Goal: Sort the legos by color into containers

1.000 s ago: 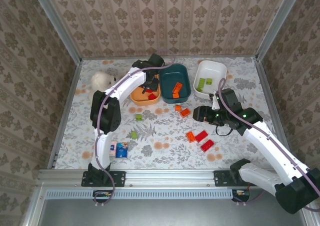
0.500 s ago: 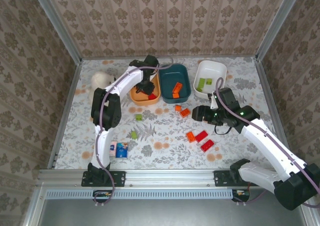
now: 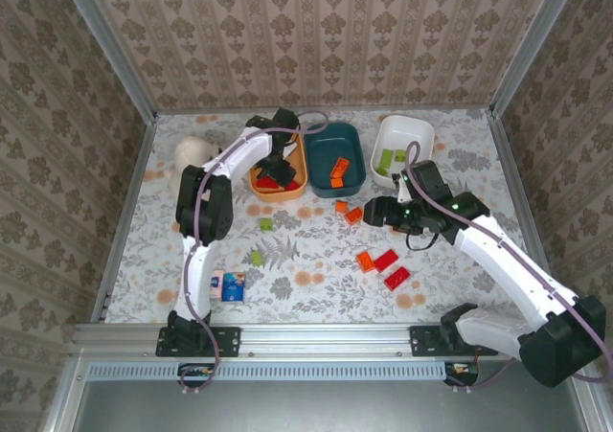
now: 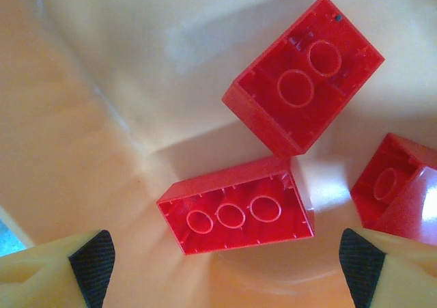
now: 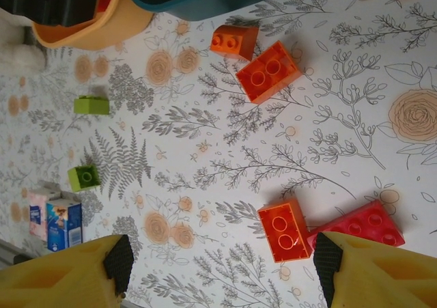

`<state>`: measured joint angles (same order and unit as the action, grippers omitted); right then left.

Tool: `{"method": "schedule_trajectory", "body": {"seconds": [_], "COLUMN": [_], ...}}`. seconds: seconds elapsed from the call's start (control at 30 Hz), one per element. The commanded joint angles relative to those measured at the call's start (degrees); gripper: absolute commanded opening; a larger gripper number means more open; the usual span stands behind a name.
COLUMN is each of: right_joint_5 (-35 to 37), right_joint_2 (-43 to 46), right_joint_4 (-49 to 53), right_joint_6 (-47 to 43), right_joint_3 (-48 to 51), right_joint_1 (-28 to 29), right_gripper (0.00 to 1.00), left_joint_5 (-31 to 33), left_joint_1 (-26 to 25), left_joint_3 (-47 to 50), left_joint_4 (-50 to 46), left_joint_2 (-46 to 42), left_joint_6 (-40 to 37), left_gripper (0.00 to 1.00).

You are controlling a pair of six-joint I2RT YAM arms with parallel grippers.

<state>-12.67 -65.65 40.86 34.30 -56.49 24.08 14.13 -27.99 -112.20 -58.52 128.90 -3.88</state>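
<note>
Your left gripper [image 4: 225,270] sits low inside the orange bowl [image 3: 262,191], jaws spread wide and gripping nothing; its dark pads [image 4: 92,266] stand to either side of the bowl floor; three red bricks lie loose there, studs down, hollow undersides up: a long one [image 4: 239,216] nearest the fingers, a square one [image 4: 304,76] just beyond it with corners about touching, a third [image 4: 396,188] at the right edge. The teal bowl [image 3: 321,137] stands right beside the orange one and holds two orange bricks [image 3: 337,170]; the white bowl [image 3: 407,124], further right, holds two green bricks [image 3: 385,159]. Your right gripper [image 5: 222,260] hovers over the flowered table [image 5: 225,158], jaws apart and empty; ahead of it, near the teal bowl, lie two orange bricks [image 5: 234,40] [image 5: 268,71] just beside each other; closer to its right finger, another orange brick [image 5: 285,229] touches a flat red brick [image 5: 358,226]; the overhead view shows a second red brick [image 3: 397,278] near that pair. Two green bricks [image 5: 92,104] [image 5: 84,177] lie well apart on the left half of the table; a pink-and-blue packet [image 3: 228,285] rests near the front edge; a white bear [image 3: 194,151] sits left of the orange bowl.
</note>
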Motion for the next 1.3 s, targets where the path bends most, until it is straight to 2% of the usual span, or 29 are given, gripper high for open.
{"method": "schedule_trajectory", "body": {"seconds": [0.0, 0.13, 0.23, 0.37, 0.6, 0.73, 0.9, 1.0, 1.27], "right_joint_5": [3.1, 6.6, 8.5, 11.0, 14.8, 15.3, 18.7, 19.2, 17.6], "right_joint_2": [-2.7, -8.0, -11.6, -16.3, -22.0, -27.7, -34.1, -35.9, -38.0], "right_joint_4": [2.1, 3.1, 3.2, 7.6, 13.7, 14.3, 13.3, 12.4, 11.2], "right_joint_6": [-0.6, -0.8, -1.5, -2.0, -6.9, -8.9, -9.8, -10.5, -9.9], "right_joint_3": [-2.3, -4.9, -6.0, -8.1, -7.7, -8.3, -10.2, -11.0, -8.8], "right_joint_1": [1.0, 3.1, 4.1, 6.6, 15.9, 17.6, 18.4, 18.4, 18.6], "right_gripper": [0.73, 0.73, 0.72, 0.69, 0.64, 0.68, 0.69, 0.69, 0.5], "left_joint_5": [-0.9, -0.2, -1.4, -7.1, -15.0, -16.0, -15.8, -15.2, -14.1], "left_joint_1": [0.0, -0.6, -1.3, -2.3, -6.8, -10.3, -11.3, -11.4, -11.4], "left_joint_3": [-0.5, -0.8, 2.6, 14.7, 37.7, 47.9, 56.9, 59.1, 59.2], "left_joint_4": [-1.7, -1.0, 2.4, 10.3, 20.3, 22.1, 22.7, 22.1, 21.1], "left_joint_2": [-2.5, -7.7, -14.3, -26.9, -45.3, -54.3, -63.8, -67.2, -69.2], "left_joint_6": [1.3, 5.5, 11.1, 20.8, 31.5, 36.5, 41.9, 43.5, 43.8], "left_gripper": [0.91, 0.93, 0.93, 0.93, 0.93, 0.93, 0.93, 0.94, 0.94]}}
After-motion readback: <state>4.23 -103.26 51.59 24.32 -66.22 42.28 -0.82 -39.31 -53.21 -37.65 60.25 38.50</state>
